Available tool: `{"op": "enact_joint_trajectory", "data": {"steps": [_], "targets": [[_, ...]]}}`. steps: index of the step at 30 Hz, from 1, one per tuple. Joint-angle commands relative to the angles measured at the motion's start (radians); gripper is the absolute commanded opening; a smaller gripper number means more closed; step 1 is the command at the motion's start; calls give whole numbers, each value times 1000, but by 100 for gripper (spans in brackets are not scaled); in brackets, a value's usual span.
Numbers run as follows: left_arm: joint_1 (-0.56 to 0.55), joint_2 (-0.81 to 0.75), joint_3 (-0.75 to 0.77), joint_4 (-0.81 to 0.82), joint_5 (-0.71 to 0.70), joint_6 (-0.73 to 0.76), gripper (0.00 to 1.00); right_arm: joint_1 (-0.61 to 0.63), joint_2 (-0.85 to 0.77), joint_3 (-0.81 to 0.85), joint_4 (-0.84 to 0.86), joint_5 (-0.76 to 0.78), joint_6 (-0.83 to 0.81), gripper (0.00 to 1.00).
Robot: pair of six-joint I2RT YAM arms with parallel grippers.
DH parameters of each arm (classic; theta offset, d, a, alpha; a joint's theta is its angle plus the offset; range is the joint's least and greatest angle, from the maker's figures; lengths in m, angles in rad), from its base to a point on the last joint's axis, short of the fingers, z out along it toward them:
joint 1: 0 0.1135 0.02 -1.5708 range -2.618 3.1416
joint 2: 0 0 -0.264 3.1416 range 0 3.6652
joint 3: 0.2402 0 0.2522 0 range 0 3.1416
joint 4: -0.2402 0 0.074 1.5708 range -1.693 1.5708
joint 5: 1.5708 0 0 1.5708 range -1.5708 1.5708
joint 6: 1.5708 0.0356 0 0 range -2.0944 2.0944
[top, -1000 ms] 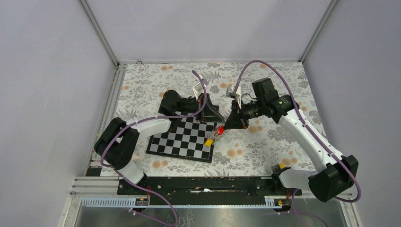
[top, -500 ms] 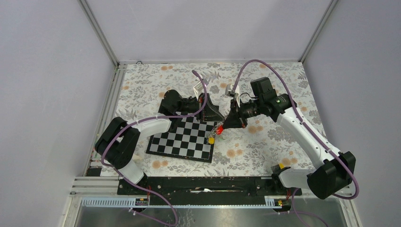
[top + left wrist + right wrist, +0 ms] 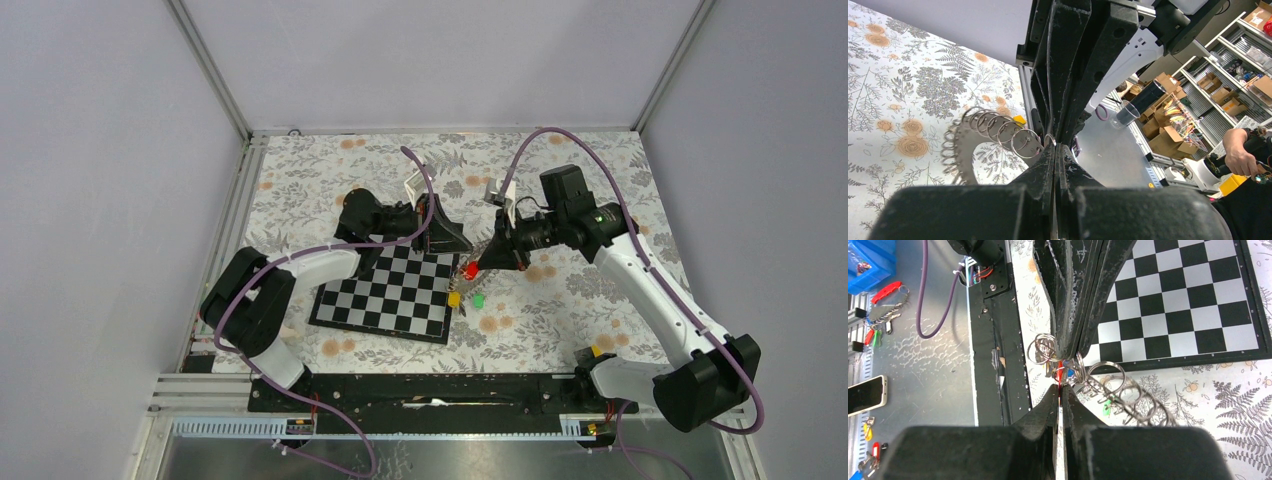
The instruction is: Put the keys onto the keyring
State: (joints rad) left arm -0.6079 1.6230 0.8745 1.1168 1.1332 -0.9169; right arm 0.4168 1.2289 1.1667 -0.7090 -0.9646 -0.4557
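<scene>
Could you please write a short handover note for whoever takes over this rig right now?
Left tool: shut on the keyring, whose coils look blurred.
Right tool: shut on the keys with red and blue tags, against the keyring's coils.
Yellow tag and green tag show below the tools, beside the chessboard.
Done: cannot tell how many keys are threaded.
To do: thread the rest, then release.

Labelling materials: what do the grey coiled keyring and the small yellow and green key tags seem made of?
Grey coiled keyring: metal wire, shiny, judging by thin glinting loops. Yellow key tag and green key tag: probably plastic, opaque, saturated colour.
</scene>
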Motion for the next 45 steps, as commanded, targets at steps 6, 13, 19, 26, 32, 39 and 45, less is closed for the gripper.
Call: {"op": "enact_joint_trajectory", "data": {"steps": [6, 13, 19, 26, 32, 39, 45], "targets": [[13, -54, -5, 84, 3, -2, 0, -13, -30, -2, -13, 16, -24, 2], [13, -55, -6, 84, 13, -3, 0, -14, -26, 46, -31, 26, -24, 15], [13, -60, -11, 87, 23, -2, 0, -17, -29, 78, -44, 56, -35, 33], [11, -58, -11, 87, 33, -7, 0, -21, -27, 133, -62, 61, -43, 39], [10, -63, -9, 87, 37, -11, 0, -21, 2, 144, -50, 23, -39, 38], [5, -60, -6, 89, 40, -14, 0, -21, 26, 129, -11, -8, -21, 40], [2, -59, -8, 90, 41, -17, 0, -19, 47, 115, 20, -36, -10, 41]]}}
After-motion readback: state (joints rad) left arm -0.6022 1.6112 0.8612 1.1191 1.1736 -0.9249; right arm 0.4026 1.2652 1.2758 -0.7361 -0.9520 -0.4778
